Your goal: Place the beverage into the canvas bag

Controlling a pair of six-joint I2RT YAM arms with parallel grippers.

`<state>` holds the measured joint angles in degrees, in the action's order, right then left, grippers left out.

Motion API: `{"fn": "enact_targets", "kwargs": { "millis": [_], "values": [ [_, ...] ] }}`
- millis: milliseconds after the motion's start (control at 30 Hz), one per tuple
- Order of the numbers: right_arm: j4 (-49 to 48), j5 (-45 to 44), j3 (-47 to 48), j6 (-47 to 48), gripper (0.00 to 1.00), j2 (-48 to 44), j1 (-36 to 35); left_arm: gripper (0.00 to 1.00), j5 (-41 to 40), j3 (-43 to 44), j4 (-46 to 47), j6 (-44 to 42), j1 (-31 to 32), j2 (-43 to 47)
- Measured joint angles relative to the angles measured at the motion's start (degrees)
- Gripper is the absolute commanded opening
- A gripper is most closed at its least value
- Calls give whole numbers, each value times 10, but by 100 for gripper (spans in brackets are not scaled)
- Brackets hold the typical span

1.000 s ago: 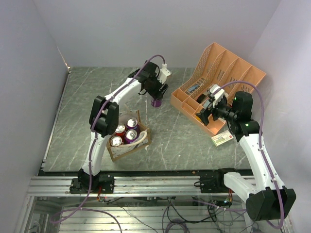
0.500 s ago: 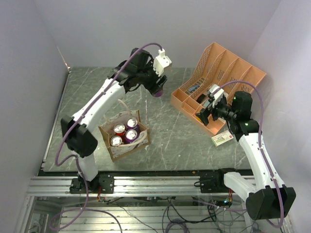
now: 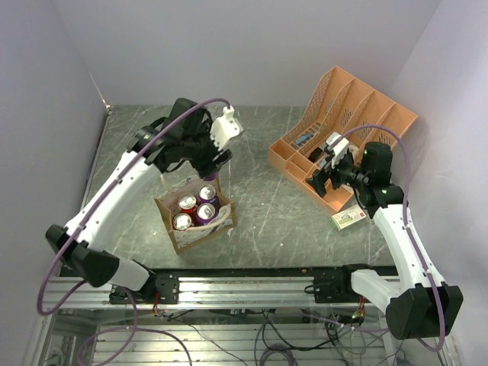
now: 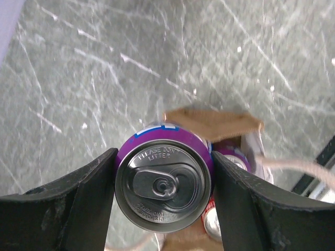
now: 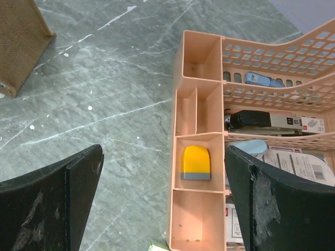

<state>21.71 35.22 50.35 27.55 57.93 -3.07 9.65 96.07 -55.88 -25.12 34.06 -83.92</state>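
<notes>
Left wrist, can [image 4: 163, 188] over canvas bag [image 4: 209, 123] edge

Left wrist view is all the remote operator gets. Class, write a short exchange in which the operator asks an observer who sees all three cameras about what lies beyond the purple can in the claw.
Operator: I see the purple can gripped above a brown bag, with bits of two cans below. How many are inside?
Observer: The top view shows four can tops standing in the canvas bag.
Operator: Where is the right claw?
Observer: The right claw hangs open and empty over the orange file organizer, well away from the bag.
</notes>
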Motion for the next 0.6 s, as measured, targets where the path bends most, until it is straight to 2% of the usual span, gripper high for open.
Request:
{"fn": "enact_targets", "kwargs": {
  "millis": [333, 600],
  "values": [
    [0, -1, 0, 4, 100, 24, -9, 7, -41, -97, -52, 7, -6, 121],
    [0, -1, 0, 4, 100, 27, -11, 7, -36, -168, -57, 14, -65, 153]
  ]
}}
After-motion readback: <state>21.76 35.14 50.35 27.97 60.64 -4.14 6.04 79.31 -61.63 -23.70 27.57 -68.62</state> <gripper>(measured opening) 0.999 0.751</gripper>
